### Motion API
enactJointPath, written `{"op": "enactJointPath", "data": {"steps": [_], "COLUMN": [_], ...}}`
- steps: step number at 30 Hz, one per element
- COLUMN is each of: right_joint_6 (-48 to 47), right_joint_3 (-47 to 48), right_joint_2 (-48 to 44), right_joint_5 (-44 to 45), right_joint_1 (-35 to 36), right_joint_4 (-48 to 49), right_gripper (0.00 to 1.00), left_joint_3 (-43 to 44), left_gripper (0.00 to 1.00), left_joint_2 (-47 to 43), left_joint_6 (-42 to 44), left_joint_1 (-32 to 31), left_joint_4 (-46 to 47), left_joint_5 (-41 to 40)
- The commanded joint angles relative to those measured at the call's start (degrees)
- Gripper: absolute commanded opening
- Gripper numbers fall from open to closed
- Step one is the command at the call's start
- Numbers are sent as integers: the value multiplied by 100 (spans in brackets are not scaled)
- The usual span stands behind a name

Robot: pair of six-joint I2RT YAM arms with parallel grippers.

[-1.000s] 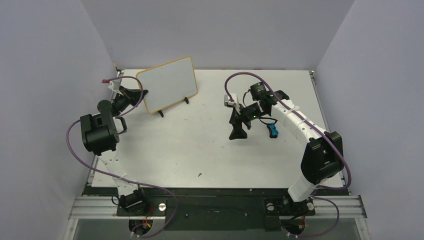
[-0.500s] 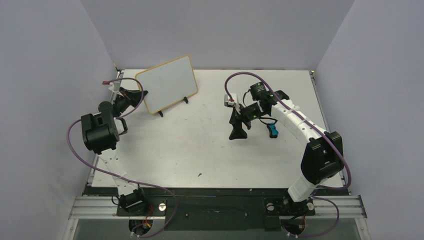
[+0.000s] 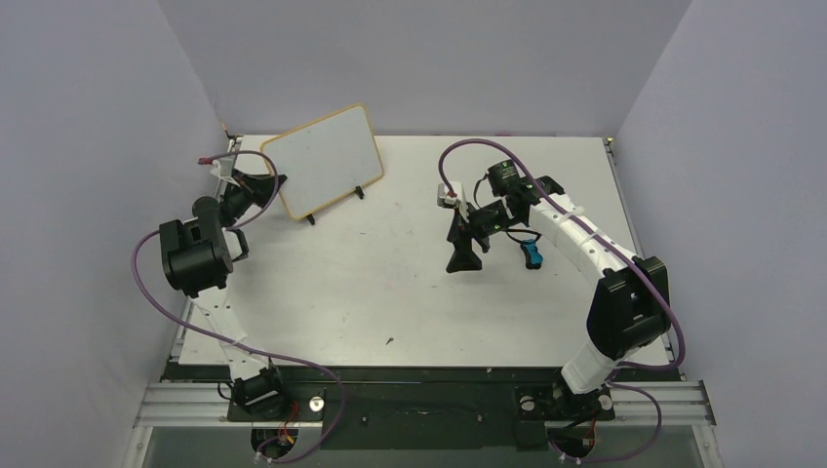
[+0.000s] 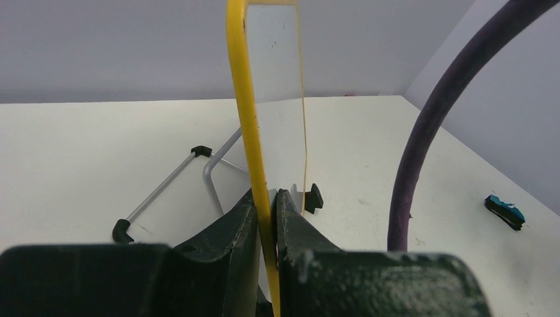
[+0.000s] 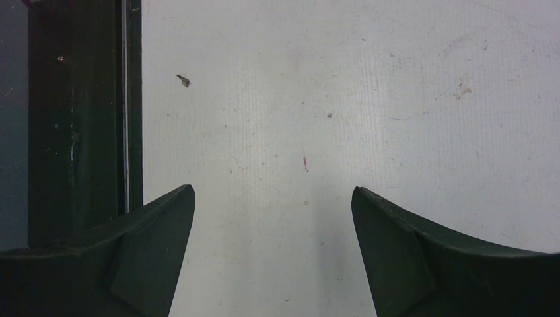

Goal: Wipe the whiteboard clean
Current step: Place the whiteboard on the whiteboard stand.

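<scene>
Whiteboard stands in the upper left of the overhead view, leaning on a wire easel stand at the far left part of the bench. Its face looks clean, with no red writing visible. The left gripper is clamped on the board's yellow side edge, one jaw on each face. Near the centre, the right gripper hangs spread wide and empty over bare bench, with the blue eraser lying just to its right. The wiping looks finished. The next move probably calls for pulling the board further left, still gripped.
</scene>
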Motion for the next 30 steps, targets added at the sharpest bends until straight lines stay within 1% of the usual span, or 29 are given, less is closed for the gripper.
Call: {"op": "enactJointPath", "data": {"steps": [1, 9, 12, 16, 19, 21, 23, 26, 29, 30], "right_joint_6": [-11, -43, -61, -135, -214, -260, -287, -308, -342, -357], "right_joint_3": [-4, 5, 5, 18, 38, 52, 67, 67, 82, 90], "right_joint_2": [25, 88, 97, 92, 97, 100, 99, 83, 75, 75], "right_joint_5": [-333, -307, -307, -327, -351, -362, -372, -394, -404, -393], "right_joint_1": [-24, 17, 13, 35, 59, 90, 123, 158, 190, 192], "right_joint_4": [122, 96, 77, 12, -71, -120, -151, -180, -203, -232], "right_gripper": [84, 84, 84, 84, 84, 84, 84, 84, 84, 84], "left_joint_3": [291, 311, 316, 270, 248, 213, 192, 262, 340, 313], "left_gripper": [0, 0, 0, 0, 0, 0, 0, 0, 0, 0], "left_joint_2": [-37, -376, -613, -968, -1171, -1252, -1251, -1183, -1247, -1258], "left_joint_6": [486, 395, 462, 925, 1451, 1753, 1883, 1821, 2051, 2060], "left_joint_1": [92, 179, 209, 344, 442, 500, 579, 680, 750, 760], "left_joint_4": [498, -28, -474, -1390, -2208, -2551, -2685, -2664, -3126, -3136], "left_joint_5": [-111, -60, -22, -14, -26, -50, -77, 14, 38, 23]}}
